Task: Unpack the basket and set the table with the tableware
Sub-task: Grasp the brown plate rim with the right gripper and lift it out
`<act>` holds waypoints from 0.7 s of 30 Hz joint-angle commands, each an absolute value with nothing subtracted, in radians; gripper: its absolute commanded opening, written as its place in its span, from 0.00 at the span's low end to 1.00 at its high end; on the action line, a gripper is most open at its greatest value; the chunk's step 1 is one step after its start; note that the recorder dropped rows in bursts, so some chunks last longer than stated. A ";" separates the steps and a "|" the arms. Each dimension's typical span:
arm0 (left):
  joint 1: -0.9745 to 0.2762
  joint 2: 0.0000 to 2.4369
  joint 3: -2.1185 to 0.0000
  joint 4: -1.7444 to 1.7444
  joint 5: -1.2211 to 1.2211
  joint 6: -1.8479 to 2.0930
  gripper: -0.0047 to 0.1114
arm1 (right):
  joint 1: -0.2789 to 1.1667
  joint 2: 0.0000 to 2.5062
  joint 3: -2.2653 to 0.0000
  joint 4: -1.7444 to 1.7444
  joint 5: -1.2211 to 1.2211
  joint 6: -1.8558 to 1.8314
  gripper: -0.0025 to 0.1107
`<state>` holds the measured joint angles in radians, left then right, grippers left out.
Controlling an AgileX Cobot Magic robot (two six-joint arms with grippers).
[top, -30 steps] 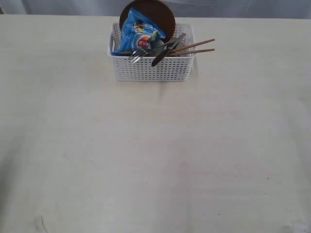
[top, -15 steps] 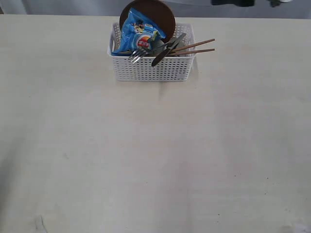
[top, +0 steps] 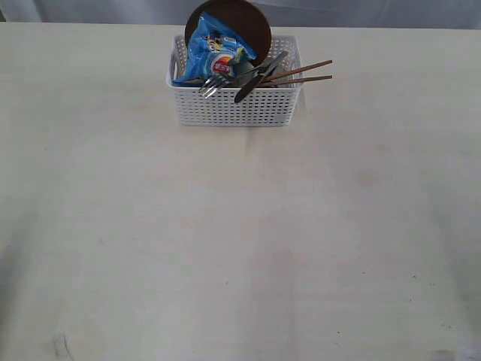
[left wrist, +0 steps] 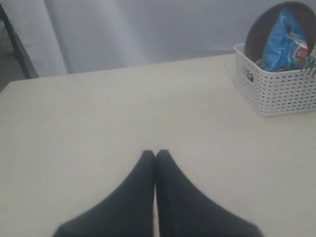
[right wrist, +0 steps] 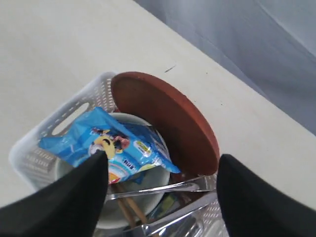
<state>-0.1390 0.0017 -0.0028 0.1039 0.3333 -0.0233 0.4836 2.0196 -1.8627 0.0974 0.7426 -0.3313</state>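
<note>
The white lattice basket (top: pixel 233 109) stands at the far middle of the table (top: pixel 240 248). A brown round plate (top: pixel 252 19) leans upright in it. A steel fork (top: pixel 214 85), a knife (top: pixel 259 75) and wooden chopsticks (top: pixel 304 73) stick out. My right gripper (right wrist: pixel 164 157) hangs open above the basket (right wrist: pixel 54 128), over the plate (right wrist: pixel 173 123), the pale bowl (right wrist: pixel 145 197) and a steel handle (right wrist: pixel 162 190). My left gripper (left wrist: pixel 155 154) is shut and empty above bare table, well away from the basket (left wrist: pixel 276 94). Neither gripper shows in the exterior view.
A blue snack bag (top: pixel 214 49) lies on top of the basket's contents, partly covering the bowl (right wrist: pixel 113 148). A grey curtain runs behind the table's far edge (left wrist: pixel 148 29).
A dark part of an arm showed at the top right edge of the exterior view half a second ago and is gone now. The basket and its contents have not moved.
</note>
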 commanded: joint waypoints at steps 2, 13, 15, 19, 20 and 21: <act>-0.146 0.000 0.000 0.098 0.330 -0.027 0.04 | 0.479 2.207 -2.120 0.036 0.830 -0.419 0.55; -0.146 0.000 0.000 0.098 0.330 -0.027 0.04 | 0.465 2.339 -2.185 0.022 0.737 -0.757 0.55; -0.146 0.000 0.000 0.098 0.330 -0.027 0.04 | 0.465 2.346 -2.185 0.000 0.706 -0.757 0.55; -0.146 0.000 0.000 0.098 0.330 -0.027 0.04 | 0.465 2.356 -2.185 -0.006 0.677 -0.832 0.55; -0.146 0.000 0.000 0.098 0.330 -0.027 0.04 | 0.465 2.357 -2.185 -0.006 0.677 -0.857 0.55; -0.146 0.000 0.000 0.098 0.330 -0.027 0.04 | 0.465 2.364 -2.185 -0.006 0.677 -0.866 0.55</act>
